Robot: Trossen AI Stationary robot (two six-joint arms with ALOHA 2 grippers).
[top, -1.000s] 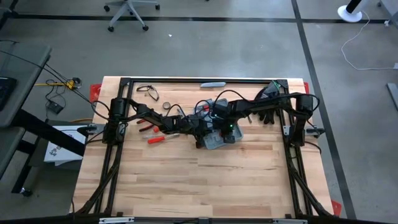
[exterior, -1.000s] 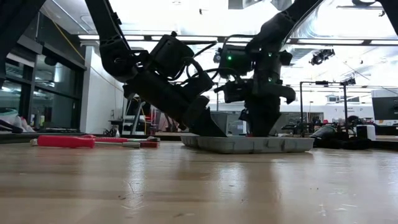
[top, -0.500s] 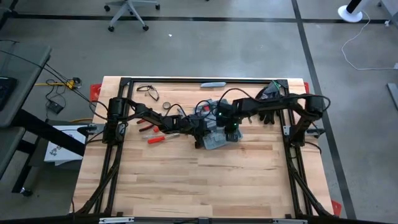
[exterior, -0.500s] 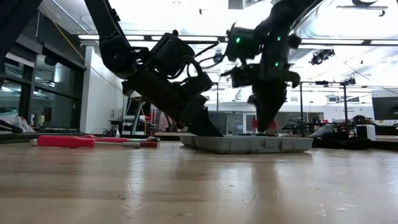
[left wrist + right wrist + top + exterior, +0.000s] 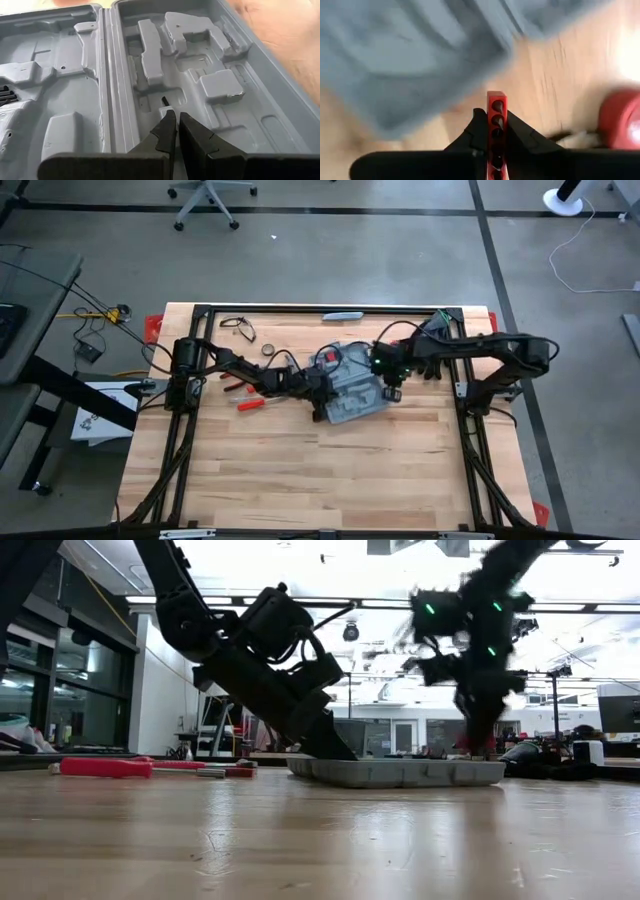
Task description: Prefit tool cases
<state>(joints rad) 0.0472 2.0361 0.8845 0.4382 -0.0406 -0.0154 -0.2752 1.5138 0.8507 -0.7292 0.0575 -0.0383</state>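
While the tool case lies open mid-table, left gripper, fingers pressed together and empty, rests in its 9 o'clock half. Right gripper, at the case's 3 o'clock edge, pinches a red holed bar.

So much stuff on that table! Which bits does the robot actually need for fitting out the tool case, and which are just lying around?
In use:
- open grey tool case
- left gripper, shut, over the case
- right gripper, shut on a red bit holder
- red-handled tools beside the case

Lying about:
- slim grey bar
- glasses
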